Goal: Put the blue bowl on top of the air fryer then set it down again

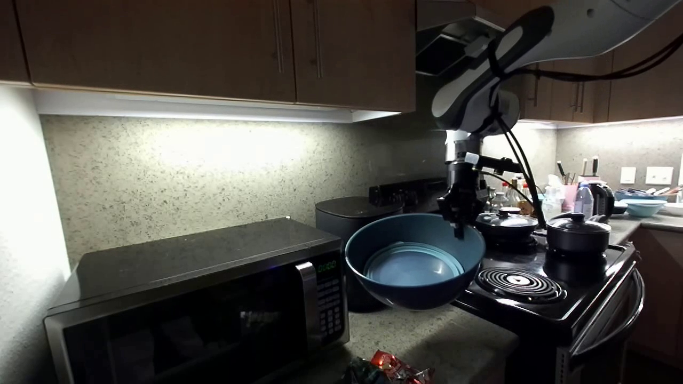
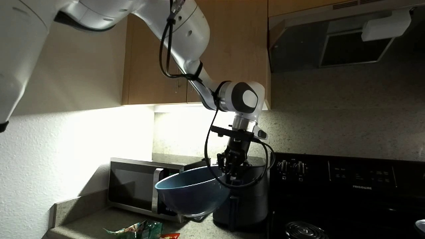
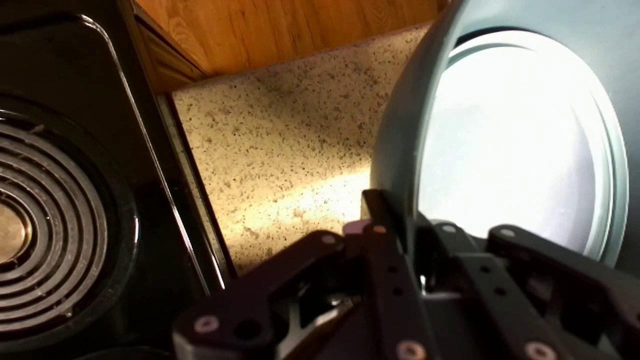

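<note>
Currently, the gripper (image 1: 460, 226) pinches the tilted bowl (image 2: 194, 196) by its rim — above the counter (image 1: 453, 336). On the far side stands the fryer (image 2: 250, 200); left, the microwave (image 1: 187, 314).

Blue bowl (image 2: 196, 196): dark blue outside, lighter blue inside
Gripper (image 1: 459, 229): black
Air fryer (image 2: 250, 202): black
Microwave (image 1: 197, 309), left: black and silver
Microwave clock (image 1: 327, 266): green digits
Cooktop (image 1: 579, 282), right: black
Coil burner (image 1: 522, 285): grey rings
Countertop (image 3: 285, 135): beige, dark speckles
Wood floor (image 3: 300, 30): orange-brown grain
Crinkled packaging (image 1: 395, 367), near: red and green

Kitchen, stove (image 1: 582, 281), microwave (image 1: 197, 314), wall cabinets (image 1: 160, 48)
</note>
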You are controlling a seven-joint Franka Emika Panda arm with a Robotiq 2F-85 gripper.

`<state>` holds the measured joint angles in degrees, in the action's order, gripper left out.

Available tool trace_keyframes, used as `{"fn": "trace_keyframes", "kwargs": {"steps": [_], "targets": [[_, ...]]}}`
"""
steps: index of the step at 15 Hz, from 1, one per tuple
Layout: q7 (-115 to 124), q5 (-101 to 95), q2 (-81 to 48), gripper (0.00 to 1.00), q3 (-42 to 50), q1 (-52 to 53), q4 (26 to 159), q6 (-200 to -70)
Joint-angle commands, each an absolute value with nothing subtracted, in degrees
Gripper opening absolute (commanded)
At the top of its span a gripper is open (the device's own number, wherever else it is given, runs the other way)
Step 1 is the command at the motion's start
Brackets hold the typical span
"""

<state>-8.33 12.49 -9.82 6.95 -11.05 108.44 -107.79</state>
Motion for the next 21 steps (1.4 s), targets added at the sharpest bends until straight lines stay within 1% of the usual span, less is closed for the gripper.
{"fn": "trace_keyframes", "kwargs": {"steps": [1, 11, 16, 17, 18, 21], "targets": [[-8.4, 12.6, -9.5, 0.07, 7.2, -10.8, 108.6, -107.8], [-9.9, 26.8, -4.4, 0.07, 8.9, -12.9, 106.9, -113.6], [-7.6, 36.5, -5.4, 0.07, 9.3, -12.8, 103.7, -117.9], [-6.9, 37.4, -6.1, 0.07, 9.4, -12.7, 103.0, -118.3], [-8.3, 33.9, -5.7, 0.07, 9.5, -12.5, 104.3, -117.2], [-8.1, 35.0, -7.0, 0.07, 9.3, -12.5, 103.3, -117.6]]}}
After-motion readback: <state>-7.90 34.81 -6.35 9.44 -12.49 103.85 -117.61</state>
